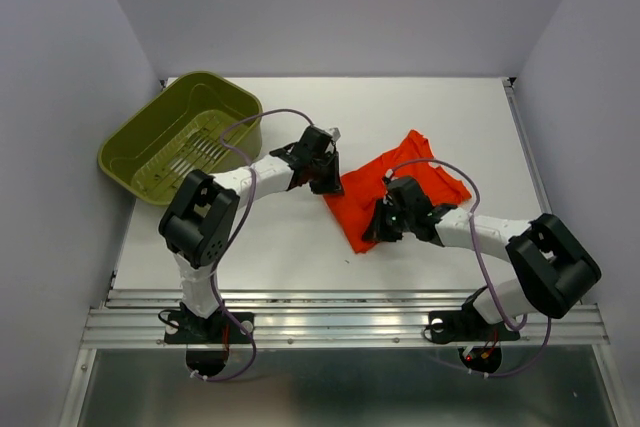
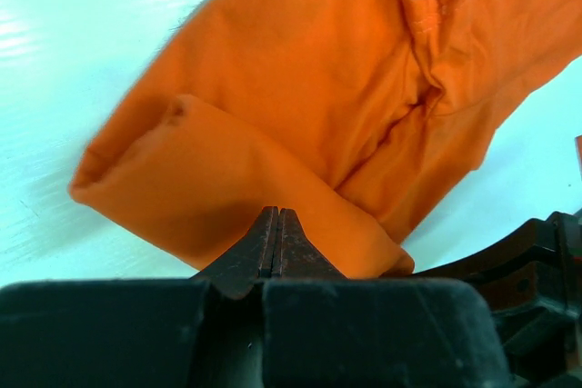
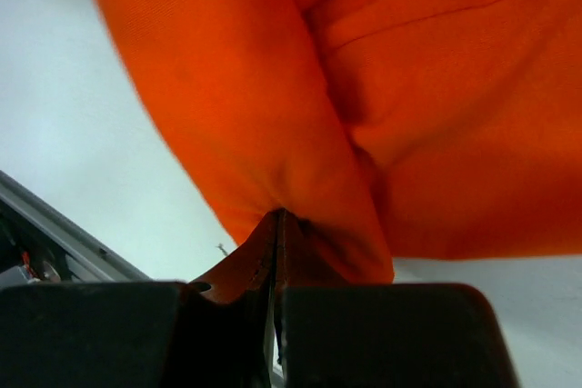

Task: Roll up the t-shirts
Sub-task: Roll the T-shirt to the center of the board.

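Right now the orange-red t-shirt (image 1: 400,187) lies crumpled on the white table (image 1: 290,247), a little toward three o'clock from the table's middle, with one pointed end reaching to twelve o'clock and a narrower corner trailing to about seven o'clock. Both arms lean in over it. The left gripper (image 1: 332,183) sits at the shirt's nine o'clock edge. From its wrist camera its two fingers are pressed flat together with no gap, and their tips (image 2: 277,223) meet the lower edge of a doubled-over fold of cloth (image 2: 227,188). Whether any fabric is caught between them, I cannot tell. The right gripper (image 1: 374,231) is down at the shirt's seven o'clock corner. Its wrist view shows the fingers closed tight, and the cloth (image 3: 300,134) gathers in creases straight into their tips (image 3: 277,224), so it has a pinch of the shirt. Off at ten o'clock, well apart from the shirt, an olive-green slotted basket (image 1: 160,137) stands tilted at the table's far left corner.
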{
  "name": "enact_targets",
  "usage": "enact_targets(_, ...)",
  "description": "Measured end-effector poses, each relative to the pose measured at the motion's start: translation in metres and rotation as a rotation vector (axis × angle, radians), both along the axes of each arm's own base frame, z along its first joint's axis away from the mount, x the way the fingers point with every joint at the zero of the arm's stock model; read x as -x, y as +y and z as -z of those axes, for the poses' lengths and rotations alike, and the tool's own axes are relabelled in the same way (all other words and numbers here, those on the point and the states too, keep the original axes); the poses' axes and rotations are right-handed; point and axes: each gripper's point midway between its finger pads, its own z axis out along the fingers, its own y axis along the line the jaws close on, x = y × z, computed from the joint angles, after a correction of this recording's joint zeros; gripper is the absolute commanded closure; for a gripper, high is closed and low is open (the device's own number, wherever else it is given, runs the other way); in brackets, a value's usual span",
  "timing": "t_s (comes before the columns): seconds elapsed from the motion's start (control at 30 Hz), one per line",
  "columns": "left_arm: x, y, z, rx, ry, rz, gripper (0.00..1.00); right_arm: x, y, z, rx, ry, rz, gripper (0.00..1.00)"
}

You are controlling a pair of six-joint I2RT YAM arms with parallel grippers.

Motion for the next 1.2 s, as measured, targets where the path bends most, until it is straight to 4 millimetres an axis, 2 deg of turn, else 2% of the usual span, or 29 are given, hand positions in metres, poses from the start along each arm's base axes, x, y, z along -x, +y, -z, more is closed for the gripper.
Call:
enact_targets(0.1,0.001,0.001,0.013,-0.018,0.021,0.001,1.00,0.007,-0.004,0.017,-0.001,0.024,0.007,0.99)
enact_targets(0.27,0.003,0.002,0.035,-0.048,0.060,0.006,1.00,0.006,0.004,0.017,-0.042,0.017,-0.009,0.99)
enact_targets(0.6,-0.010,-0.010,0.026,-0.016,0.032,0.015,1.00,0.005,0.010,0.018,-0.065,0.019,-0.034,0.99)
enact_targets(0.77,-0.009,-0.014,0.041,-0.015,0.061,0.027,1.00,0.005,0.009,0.019,-0.056,0.015,-0.036,0.99)
enact_targets(0.9,-0.011,-0.016,0.041,-0.006,0.059,0.032,1.00,0.006,0.008,0.018,-0.052,0.013,-0.035,0.99)
enact_targets(1.07,-0.011,-0.018,0.041,0.002,0.060,0.038,1.00,0.007,-0.004,0.014,-0.002,-0.003,-0.013,0.96)
enact_targets(1.2,-0.011,-0.016,0.040,-0.006,0.056,0.040,1.00,0.002,-0.017,-0.001,0.030,-0.030,0.028,0.91)
